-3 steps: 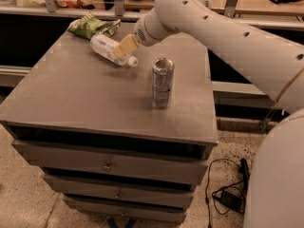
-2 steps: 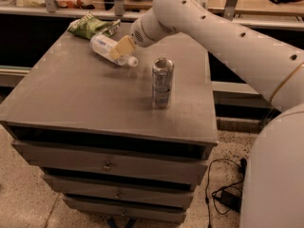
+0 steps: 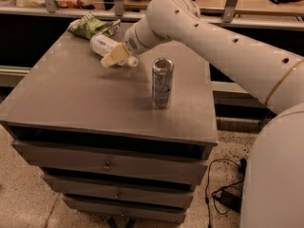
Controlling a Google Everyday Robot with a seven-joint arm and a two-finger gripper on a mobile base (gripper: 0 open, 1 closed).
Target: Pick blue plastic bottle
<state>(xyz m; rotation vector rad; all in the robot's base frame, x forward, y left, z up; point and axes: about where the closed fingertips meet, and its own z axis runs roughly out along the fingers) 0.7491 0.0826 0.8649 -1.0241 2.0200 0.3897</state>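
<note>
The blue plastic bottle [image 3: 101, 43] lies on its side at the back of the grey cabinet top [image 3: 80, 94], with its white cap [image 3: 133, 61] pointing right towards the can. My gripper [image 3: 114, 56] reaches in from the right on the white arm [image 3: 213, 37] and is right at the bottle's middle, covering part of it. The bottle rests on the surface.
A silver drink can [image 3: 162, 82] stands upright just right of the bottle's cap. A green snack bag [image 3: 91, 25] lies at the back edge behind the bottle. The cabinet has drawers [image 3: 107, 163] below. A shelf with rails runs behind it. Cables [image 3: 223, 194] lie on the floor.
My gripper has moved left and down along the bottle, from near its cap end to over its middle. The bottle, can and bag have not moved.
</note>
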